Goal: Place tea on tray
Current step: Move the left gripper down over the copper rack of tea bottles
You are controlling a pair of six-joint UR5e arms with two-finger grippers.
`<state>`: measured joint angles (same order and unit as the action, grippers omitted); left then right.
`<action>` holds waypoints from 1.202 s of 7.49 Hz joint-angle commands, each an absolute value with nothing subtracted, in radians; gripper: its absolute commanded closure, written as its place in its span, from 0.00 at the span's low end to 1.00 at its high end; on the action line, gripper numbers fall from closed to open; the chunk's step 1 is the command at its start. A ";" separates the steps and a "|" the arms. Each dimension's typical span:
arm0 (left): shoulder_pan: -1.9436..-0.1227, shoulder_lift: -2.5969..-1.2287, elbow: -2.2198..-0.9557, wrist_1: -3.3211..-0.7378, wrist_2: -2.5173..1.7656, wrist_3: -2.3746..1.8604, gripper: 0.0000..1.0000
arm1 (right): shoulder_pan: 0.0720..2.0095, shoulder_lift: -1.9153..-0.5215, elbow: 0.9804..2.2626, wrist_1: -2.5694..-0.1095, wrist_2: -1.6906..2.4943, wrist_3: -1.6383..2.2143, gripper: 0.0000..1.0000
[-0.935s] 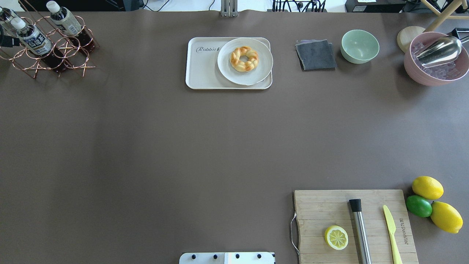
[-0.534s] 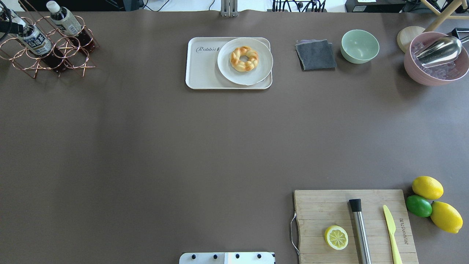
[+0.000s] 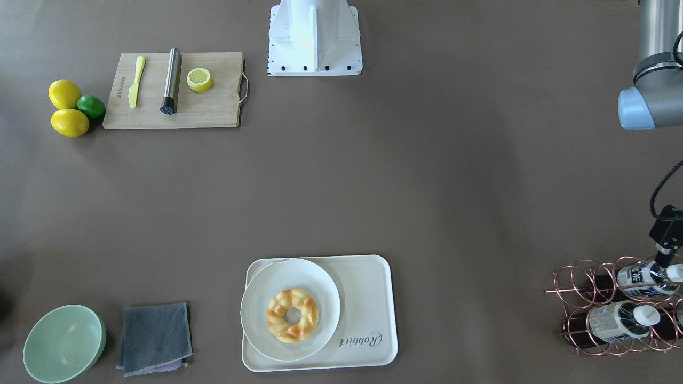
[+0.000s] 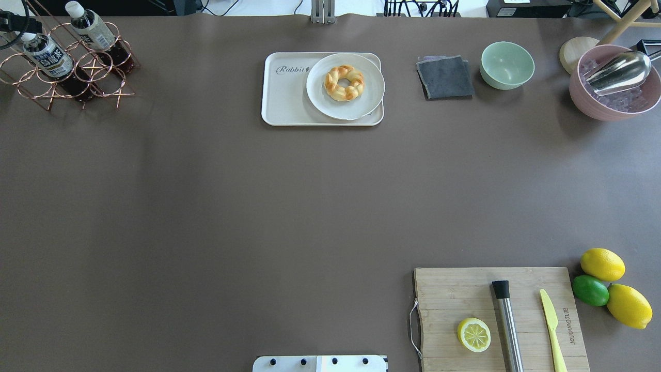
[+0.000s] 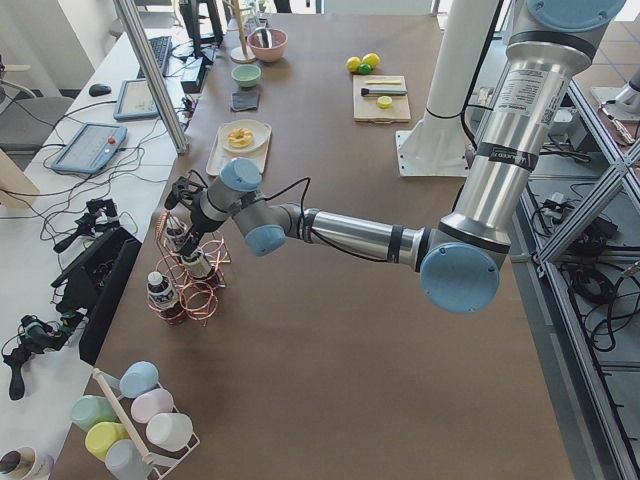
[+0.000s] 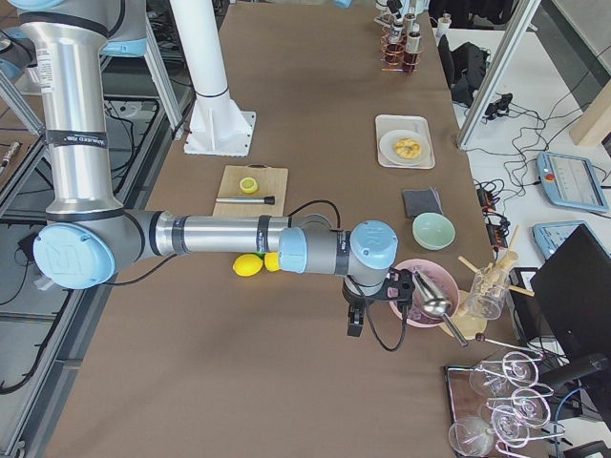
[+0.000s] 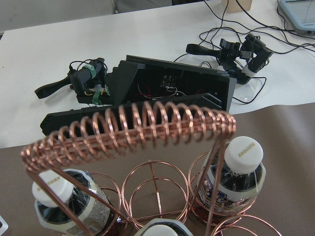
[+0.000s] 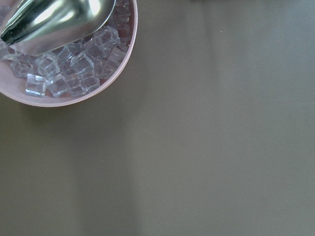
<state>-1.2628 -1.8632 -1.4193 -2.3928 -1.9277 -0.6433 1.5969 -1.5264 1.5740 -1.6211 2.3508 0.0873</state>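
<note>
**Left gripper passing the tea's cap, bottle not yet taken**

In the overhead view the left gripper (image 4: pixel 18 23) is sliding up the left edge toward 12 o'clock. Half a second back it was level with the tea's shoulder; now it is sitting just past the cap. Its fingers are showing in the left view, and they are parted. The tea (image 4: pixel 49 56) is lying unmoved in the rack (image 7: pixel 147 125) at the table's 10 o'clock corner, so I judge the approach is going on with no grasp made yet. Its long axis is running diagonally, cap aiming between 10 and 11 o'clock, base toward 4 to 5. The tray (image 4: pixel 281 98) is waiting well apart, at 3 o'clock of the rack, with bare floor at 9 o'clock of the plate (image 4: pixel 361 106). The right gripper (image 6: pixel 354 322) is hanging near the bowl (image 4: pixel 614 117); it is open too.
</note>
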 commanded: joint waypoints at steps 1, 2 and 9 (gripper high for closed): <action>-1.261 -1.871 -1.364 -2.448 -1.928 -0.646 0.11 | 1.597 -1.526 1.574 -1.621 2.352 0.087 0.00; -1.259 -1.873 -1.362 -2.448 -1.927 -0.646 0.19 | 1.597 -1.526 1.574 -1.621 2.352 0.087 0.00; -1.256 -1.887 -1.342 -2.450 -1.931 -0.646 0.37 | 1.597 -1.523 1.571 -1.621 2.352 0.087 0.00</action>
